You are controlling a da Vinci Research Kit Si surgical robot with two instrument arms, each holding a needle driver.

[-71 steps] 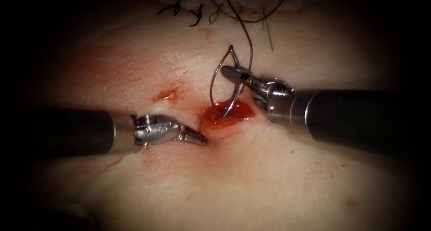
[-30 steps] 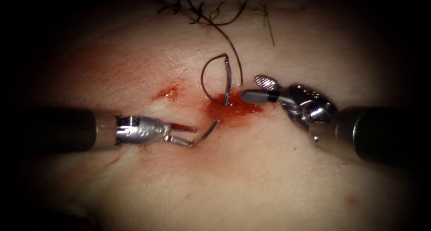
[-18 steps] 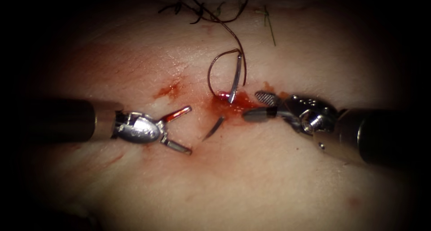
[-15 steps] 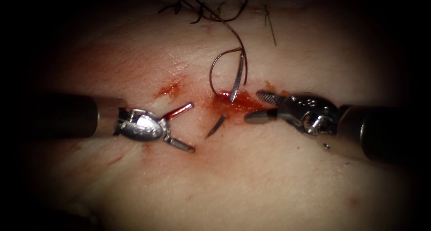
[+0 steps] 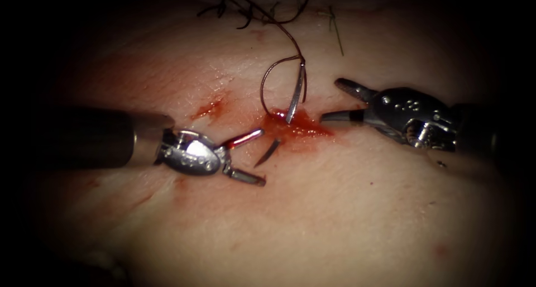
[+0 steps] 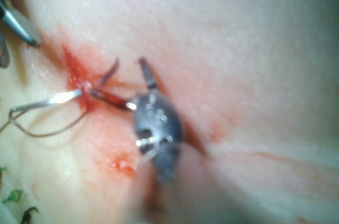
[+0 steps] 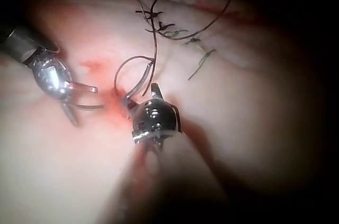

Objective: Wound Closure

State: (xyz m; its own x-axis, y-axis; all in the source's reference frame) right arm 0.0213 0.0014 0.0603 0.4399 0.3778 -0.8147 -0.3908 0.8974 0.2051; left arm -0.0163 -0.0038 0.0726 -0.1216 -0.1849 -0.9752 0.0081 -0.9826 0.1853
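Note:
The curved needle (image 5: 294, 100) sits in the tissue (image 5: 312, 209), held by neither tool. Its tail stands up over the cut (image 5: 298, 129), and its tip (image 5: 268, 153) pokes out on the cut's left side. Dark thread (image 5: 267, 86) loops from the tail toward the far edge. My left tool (image 5: 254, 157) has its jaws open, one on each side of the tip, holding nothing. On the cut's right, my right tool (image 5: 336, 101) is open and empty. The left wrist view has the left tool (image 6: 116, 77) at the needle tip (image 6: 110, 70). The right wrist view has the right tool (image 7: 142, 96) beside the needle (image 7: 139, 87).
Red fluid (image 5: 306, 132) pools in the cut, with a smaller stain (image 5: 209, 109) to its left. Cut thread ends and older knots (image 5: 245, 16) lie at the tissue's far edge. The left tool (image 7: 79, 102) appears in the right wrist view too.
The right tool let go of the needle after its tip came out left of the cut, then drew back up and right. The left tool opened and moved right to the tip.

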